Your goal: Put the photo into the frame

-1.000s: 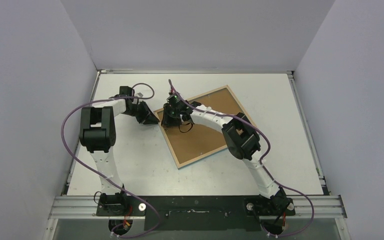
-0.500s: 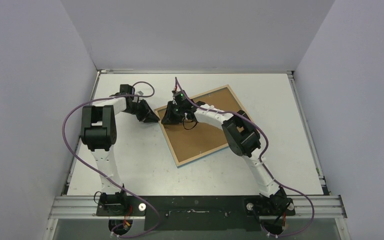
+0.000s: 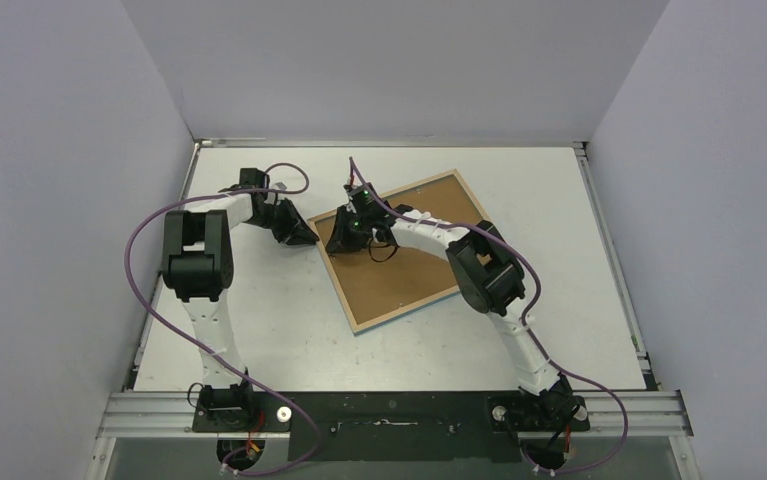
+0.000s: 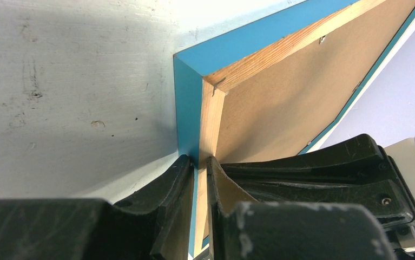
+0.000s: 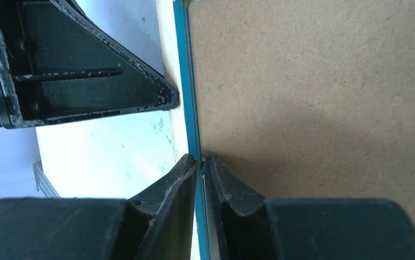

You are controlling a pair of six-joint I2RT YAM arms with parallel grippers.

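The frame (image 3: 405,312) lies face down and skewed on the table, its brown backing board (image 3: 404,270) facing up. The photo is not in view. My left gripper (image 3: 311,240) is shut on the frame's left corner; the left wrist view shows the jaws (image 4: 198,161) pinching the turquoise and wood edge (image 4: 189,108). My right gripper (image 3: 338,244) sits just right of it on the same edge. In the right wrist view its jaws (image 5: 199,161) are closed on a small metal tab at the edge of the backing board (image 5: 313,81).
The white table (image 3: 259,330) is walled by grey panels on three sides. The left gripper's fingers (image 5: 86,81) show close beside the right gripper. The right arm's links (image 3: 484,270) reach over the frame. Purple cables loop by both arms.
The right wrist has shifted slightly right and turned over the frame's left edge. The left gripper and the frame have barely moved.
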